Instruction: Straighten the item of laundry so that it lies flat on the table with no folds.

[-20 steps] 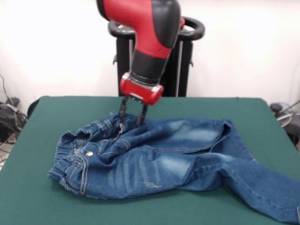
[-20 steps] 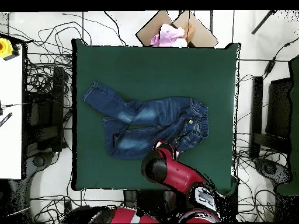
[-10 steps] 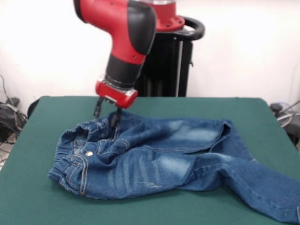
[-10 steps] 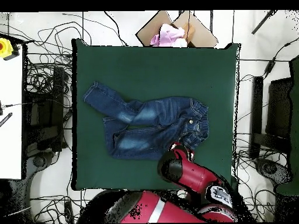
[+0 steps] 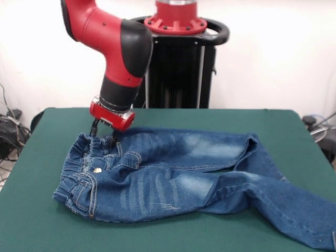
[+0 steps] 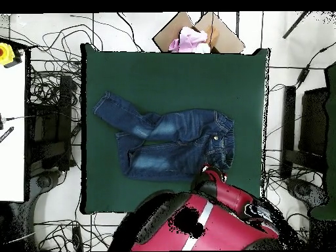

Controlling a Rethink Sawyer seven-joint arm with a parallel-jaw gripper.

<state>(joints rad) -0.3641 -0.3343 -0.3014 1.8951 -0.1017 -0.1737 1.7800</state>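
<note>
Dark green felt covers the tabletop (image 5: 210, 118), which stands before a white wall, with cables strewn on the pale floor around it in the overhead view. On the felt lies a small pair of blue denim jeans (image 5: 173, 181) with faded whitish patches on the thighs. In the front view the elastic waistband (image 5: 71, 181) is bunched toward the left edge of the tabletop, and the two legs run toward the right edge, the nearer one reaching the front right corner. The legs overlap around the knees, and wrinkles cross the seat. The red and black arm (image 5: 118, 47) descends from above to the far end of the waistband. Its claw (image 5: 103, 135) has two dark fingers (image 5: 94, 127) standing apart, their tips set down at the gathered denim of the waistband; whether cloth is pinched between them cannot be told. In the overhead view a cardboard box (image 6: 197, 33) holding pink cloth sits beyond one tabletop edge.
</note>
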